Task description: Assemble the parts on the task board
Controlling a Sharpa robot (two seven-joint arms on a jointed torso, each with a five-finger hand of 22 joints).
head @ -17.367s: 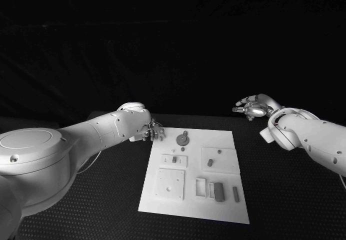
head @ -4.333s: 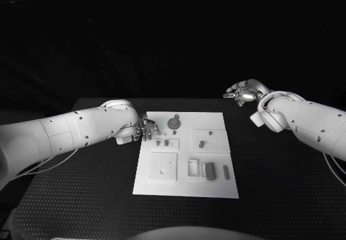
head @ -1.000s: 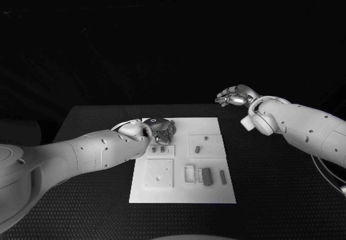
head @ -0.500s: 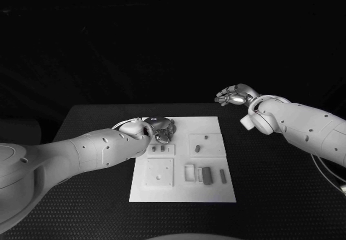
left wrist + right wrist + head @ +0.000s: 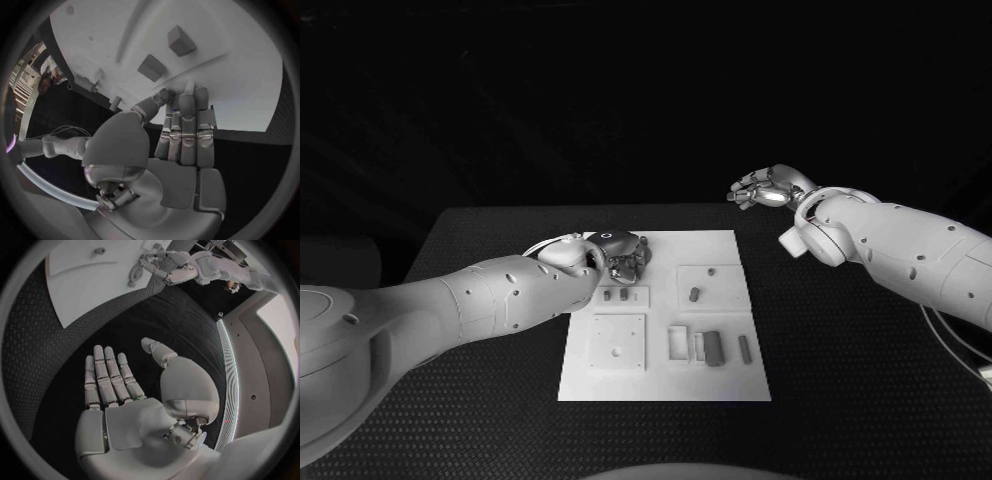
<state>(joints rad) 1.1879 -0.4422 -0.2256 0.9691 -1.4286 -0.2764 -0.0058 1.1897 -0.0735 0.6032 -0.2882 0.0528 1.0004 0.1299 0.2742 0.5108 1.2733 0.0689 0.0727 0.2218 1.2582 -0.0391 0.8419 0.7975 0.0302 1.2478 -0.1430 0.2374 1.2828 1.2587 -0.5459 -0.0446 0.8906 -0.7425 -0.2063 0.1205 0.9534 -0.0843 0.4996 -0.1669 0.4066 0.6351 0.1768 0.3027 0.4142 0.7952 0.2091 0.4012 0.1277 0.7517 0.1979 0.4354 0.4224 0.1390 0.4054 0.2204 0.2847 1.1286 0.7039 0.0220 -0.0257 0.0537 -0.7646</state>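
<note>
The task board (image 5: 666,385) is lying flat in the middle of the black table (image 5: 473,420), its long side running away from the robot. Nearest the robot, the board's front row is carrying a raised square plate (image 5: 617,342) on the left and, just beside it to the right, a framed slot (image 5: 679,344) with a dark rectangular part (image 5: 714,348) and a slimmer dark part (image 5: 744,348) lying alongside it. Behind that row, a small block (image 5: 620,295) with two short parts on it is sitting on the left, and a square plate (image 5: 705,283) is bearing one upright dark part (image 5: 695,294) and a small dot-like part further back. At the board's far left corner, the left hand (image 5: 620,255) is hanging low over the board, its arm reaching in across the near left of the table. In the left wrist view, this hand (image 5: 181,130) is curling its fingers (image 5: 186,117) towards the thumb, pressed side by side, with the tips at or just above the white surface near two small blocks; whether they are touching it cannot be told, and a small white part is held between thumb and fingertips. Farthest back and well apart from the board, the right hand (image 5: 764,189) is hovering in the air beyond the table's far right corner. In the right wrist view, that hand (image 5: 125,390) is presenting a flat palm with fingers extended, slightly parted and holding nothing, against the black cloth beyond the table's edge.
</note>
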